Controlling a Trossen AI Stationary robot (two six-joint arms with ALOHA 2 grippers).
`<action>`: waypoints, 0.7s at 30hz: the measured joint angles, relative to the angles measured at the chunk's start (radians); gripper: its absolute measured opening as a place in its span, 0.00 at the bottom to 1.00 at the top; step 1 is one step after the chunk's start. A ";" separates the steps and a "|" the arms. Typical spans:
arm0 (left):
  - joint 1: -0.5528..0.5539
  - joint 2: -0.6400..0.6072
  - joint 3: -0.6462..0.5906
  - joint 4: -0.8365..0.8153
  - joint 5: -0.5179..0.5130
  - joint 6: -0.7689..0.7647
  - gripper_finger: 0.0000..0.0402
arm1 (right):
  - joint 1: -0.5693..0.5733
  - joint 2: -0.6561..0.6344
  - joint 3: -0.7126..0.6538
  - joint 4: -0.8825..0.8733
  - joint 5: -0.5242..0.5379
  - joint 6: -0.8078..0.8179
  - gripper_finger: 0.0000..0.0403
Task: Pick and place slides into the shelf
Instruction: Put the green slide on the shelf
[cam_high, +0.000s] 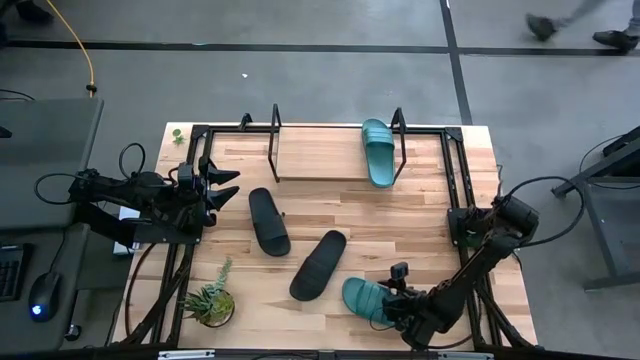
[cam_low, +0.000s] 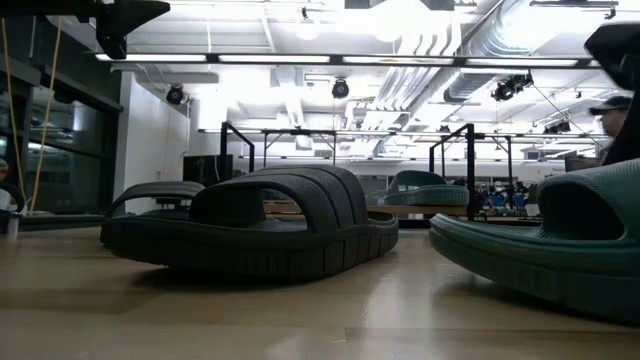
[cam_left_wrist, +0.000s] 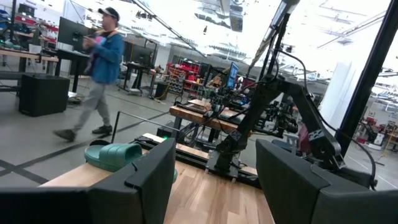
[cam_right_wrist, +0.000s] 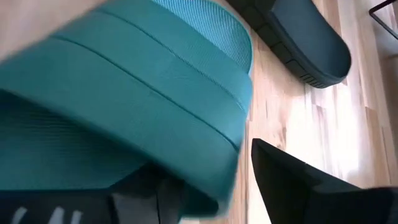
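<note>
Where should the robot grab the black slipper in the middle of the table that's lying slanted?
Probably by its strap. The black slide lies flat and slanted on the table, sole down, and its arched strap stands up off the footbed, leaving a gap. Coming in at a low slant from the heel side, one finger could slip under that arch and one stay outside.

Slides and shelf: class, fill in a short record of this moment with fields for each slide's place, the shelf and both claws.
shelf: holds one slide
teal slide on shelf: right end of the board
teal slide near front: right claw at it, grip unclear
black slides: one and another at mid-table
left claw: open, waiting at left edge
</note>
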 joint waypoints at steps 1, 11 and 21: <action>0.000 0.000 0.000 0.000 0.000 0.000 0.52 | -0.005 0.008 0.000 0.003 0.000 0.000 0.41; 0.000 0.000 0.000 0.000 0.000 0.000 0.52 | -0.018 0.019 0.000 0.001 0.015 0.000 0.23; 0.000 0.000 0.000 0.000 0.000 0.000 0.52 | -0.035 0.019 0.000 -0.043 0.057 0.012 0.01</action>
